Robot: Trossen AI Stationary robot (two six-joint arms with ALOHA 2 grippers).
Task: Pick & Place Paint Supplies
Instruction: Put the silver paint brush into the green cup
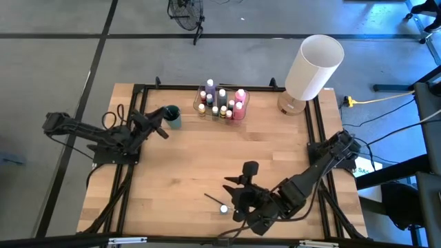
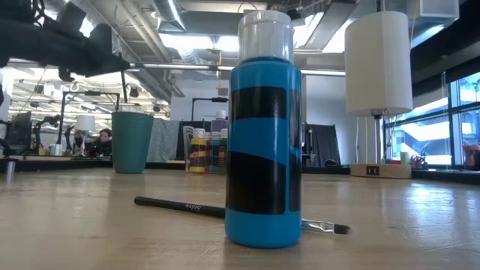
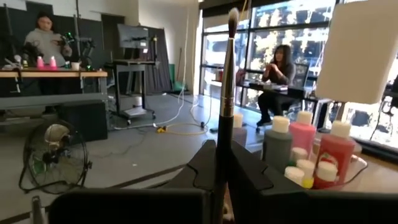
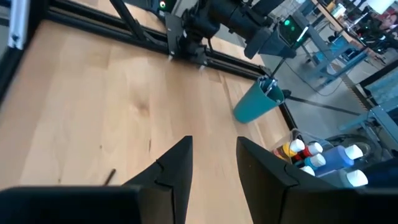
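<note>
**High view: one brush in hand with its handle in the cup, one bottle and one brush waiting at the front**

The left gripper [image 1: 160, 127] is beside the teal cup [image 1: 173, 117] at the back left of the worktop [image 1: 207, 158]. In the left wrist view its fingers [image 3: 249, 180] are closed on a thin paintbrush [image 3: 225, 106], bristles pointing away from the wrist.

The right gripper [image 1: 238, 196] is raised over the front of the worktop. Its fingers [image 4: 177, 165] are parted with nothing between them. Below it are a blue paint bottle [image 1: 224, 208], which stands upright, and a second paintbrush [image 1: 212, 199], which lies flat.

**Step in hand (judged):** the held brush already has its handle in the cup's mouth, and the right arm is lining up on the bottle or the loose brush. The left arm next needs to let go. The right arm needs a square approach, since the bottle is tall and could tip.

**Count:**
- Two paintbrushes, one held and one lying on the worktop.
- One blue bottle standing alone.
- About ten bottles packed in the clear container [image 1: 204, 109] at the back. They crowd together, so the number is uncertain.
- One cup.
- One white cylinder [image 1: 313, 65].
</note>
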